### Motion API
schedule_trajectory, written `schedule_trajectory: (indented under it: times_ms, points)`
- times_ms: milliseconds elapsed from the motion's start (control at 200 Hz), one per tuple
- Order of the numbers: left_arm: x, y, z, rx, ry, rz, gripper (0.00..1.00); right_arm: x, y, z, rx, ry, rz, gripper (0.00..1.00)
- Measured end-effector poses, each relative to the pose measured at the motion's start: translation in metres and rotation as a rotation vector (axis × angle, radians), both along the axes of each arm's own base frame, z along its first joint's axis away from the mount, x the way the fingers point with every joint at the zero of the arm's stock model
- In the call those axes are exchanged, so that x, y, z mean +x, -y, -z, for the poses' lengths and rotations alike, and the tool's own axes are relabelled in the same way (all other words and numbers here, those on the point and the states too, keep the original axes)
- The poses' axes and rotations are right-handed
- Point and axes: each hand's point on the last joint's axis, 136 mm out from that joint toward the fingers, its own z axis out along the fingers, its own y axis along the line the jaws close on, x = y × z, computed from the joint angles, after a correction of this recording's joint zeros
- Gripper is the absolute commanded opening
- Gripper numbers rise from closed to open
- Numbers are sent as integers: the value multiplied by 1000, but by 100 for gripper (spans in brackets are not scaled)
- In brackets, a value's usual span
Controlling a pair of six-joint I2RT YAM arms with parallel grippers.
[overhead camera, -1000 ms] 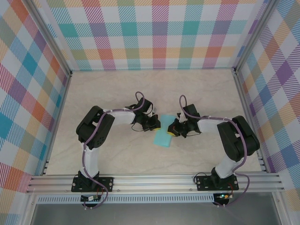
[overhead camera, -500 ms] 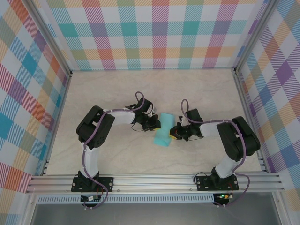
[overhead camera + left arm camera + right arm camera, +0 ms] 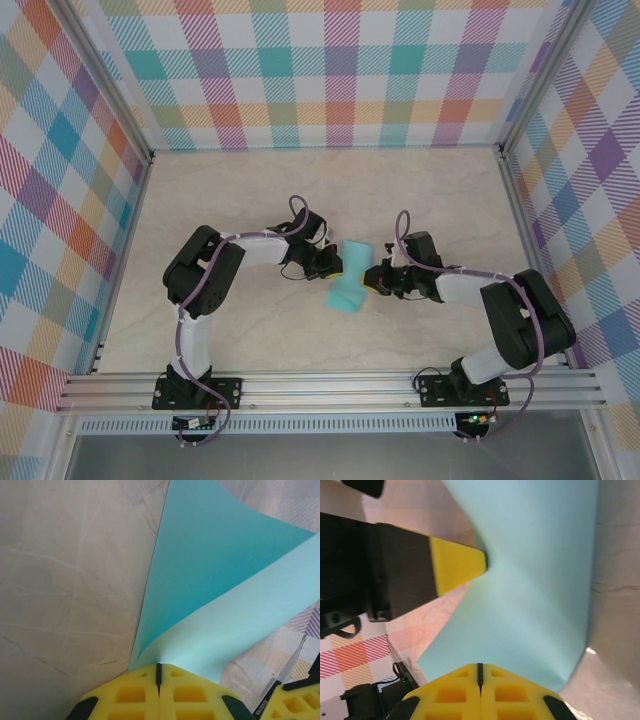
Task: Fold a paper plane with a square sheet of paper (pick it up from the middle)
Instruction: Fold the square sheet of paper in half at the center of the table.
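The square sheet of paper (image 3: 348,285) hangs bowed between the two claws near the middle of the table (image 3: 250,190); its lower corner may touch the surface, though that is hard to tell. The left gripper (image 3: 159,669) pinches one edge, fingers pressed together, and the right gripper (image 3: 480,667) pinches the opposite edge. Both arms are bent at the elbow, forearms reaching inward, claws facing each other

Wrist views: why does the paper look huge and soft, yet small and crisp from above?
Left wrist: the square sheet of paper, pinched in the left gripper, hugs the lens, slightly soft. Right wrist: likewise at the right gripper, pinkish cast. Top external: distant, evenly lit.
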Motion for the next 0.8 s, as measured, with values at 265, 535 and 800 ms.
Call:
schedule_trajectory:
  times_ms: [265,535,800]
  points:
    - [0,0,0,0,0,0,0,-7,-2,22,22,-68,-1,0]
    - [0,0,0,0,0,0,0,-21,4,40,-13,-109,-19,0]
    - [0,0,0,0,2,3,0,-19,0,22,11,-68,-23,0]
